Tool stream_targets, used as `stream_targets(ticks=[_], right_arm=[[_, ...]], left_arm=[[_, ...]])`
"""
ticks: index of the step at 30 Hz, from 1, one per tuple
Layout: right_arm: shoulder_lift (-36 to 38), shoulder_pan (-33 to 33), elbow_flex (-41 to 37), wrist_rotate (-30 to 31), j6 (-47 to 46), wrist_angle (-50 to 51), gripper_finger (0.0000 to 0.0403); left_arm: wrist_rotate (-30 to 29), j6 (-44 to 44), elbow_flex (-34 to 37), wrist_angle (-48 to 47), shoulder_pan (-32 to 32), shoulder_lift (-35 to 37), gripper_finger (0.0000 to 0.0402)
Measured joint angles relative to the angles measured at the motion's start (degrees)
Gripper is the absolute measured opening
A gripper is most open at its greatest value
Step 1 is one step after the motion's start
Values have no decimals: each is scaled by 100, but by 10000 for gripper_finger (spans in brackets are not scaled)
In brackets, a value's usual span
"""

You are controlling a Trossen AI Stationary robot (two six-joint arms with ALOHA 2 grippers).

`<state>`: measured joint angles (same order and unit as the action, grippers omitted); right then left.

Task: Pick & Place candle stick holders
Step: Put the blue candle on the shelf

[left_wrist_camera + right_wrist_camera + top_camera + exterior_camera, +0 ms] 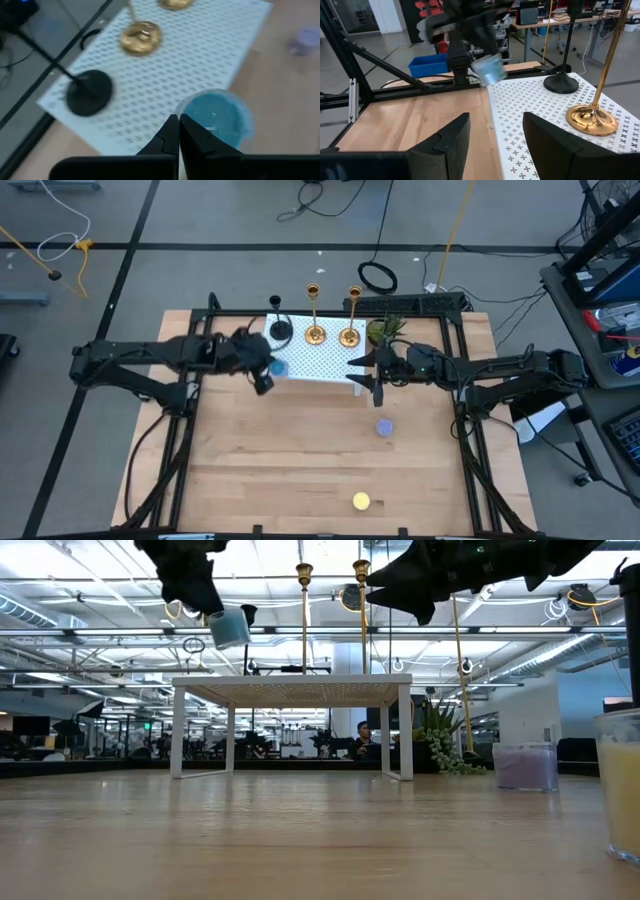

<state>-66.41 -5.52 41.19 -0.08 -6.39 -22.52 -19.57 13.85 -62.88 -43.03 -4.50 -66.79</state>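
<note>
Evidently top-heavy, rigid and slick, the candle stick holders (315, 330) suit stem grips; left hand (268, 372) clamps a blue cup (278, 367), right hand (365, 376) apart at 3 o'clock.

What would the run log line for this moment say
left pincer: shut on blue candle, lifted over white stand | right pincer: open, at stand edge | three holders on stand

Grey floor (200, 220) with cables (378, 276); lit ceiling (100, 590).
</note>
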Motion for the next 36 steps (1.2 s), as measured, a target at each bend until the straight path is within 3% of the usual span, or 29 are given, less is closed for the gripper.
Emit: stream_targets(ticks=[11, 16, 32, 36], right_arm=[[0, 0, 0, 0, 0, 4, 183], [0, 0, 0, 0, 1, 9, 183], [0, 0, 2, 0, 2, 9, 183], [0, 0, 2, -2, 3, 15, 183]], left_arm=[[462, -173, -10, -203, -991, -539, 5], [491, -162, -12, -270, -1149, -687, 6], [704, -168, -12, -306, -1236, -679, 77], [303, -169, -10, -316, -1221, -628, 94]])
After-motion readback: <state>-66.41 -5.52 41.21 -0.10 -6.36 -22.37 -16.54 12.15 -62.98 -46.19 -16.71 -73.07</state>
